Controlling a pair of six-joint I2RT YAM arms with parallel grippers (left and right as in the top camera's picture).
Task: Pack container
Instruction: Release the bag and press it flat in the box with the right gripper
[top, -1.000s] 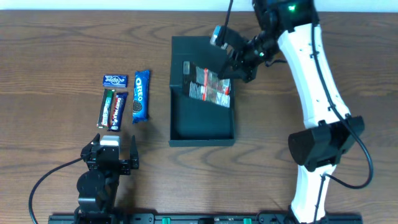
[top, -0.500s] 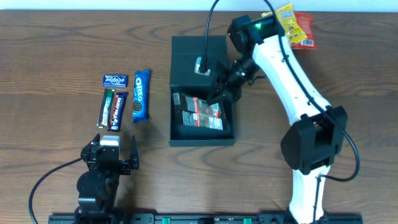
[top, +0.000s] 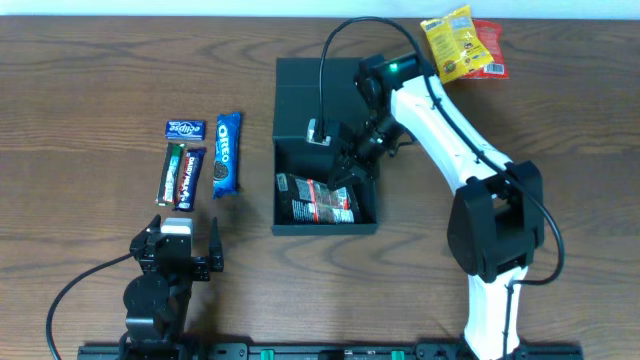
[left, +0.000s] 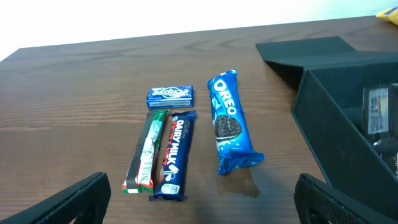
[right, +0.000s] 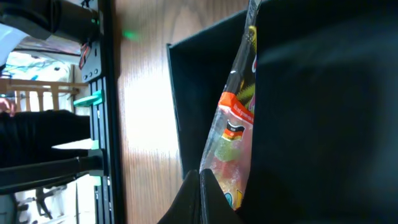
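The dark teal-black container (top: 290, 160) stands mid-table with its flap lid (top: 315, 80) open at the far side. It also shows in the left wrist view (left: 348, 118). A clear gummy packet (top: 318, 198) with red and white print hangs from my right gripper over the container, toward the near end. My right gripper (top: 347, 168) is above the container. In the right wrist view its fingers (right: 200, 190) are pressed together on the edge of the packet (right: 233, 146). My left gripper (top: 180, 250) is open and empty near the table's front left, fingers wide apart (left: 202, 199).
Left of the container lie an Oreo pack (top: 226, 152), an Eclipse pack (top: 185, 129), a Dairy Milk bar (top: 189, 178) and a green-red bar (top: 172, 172). A yellow packet (top: 447, 40) and a red packet (top: 487, 48) lie at the far right.
My right gripper has moved toward the near end and down toward the container with the gummy packet. The left arm has not moved.
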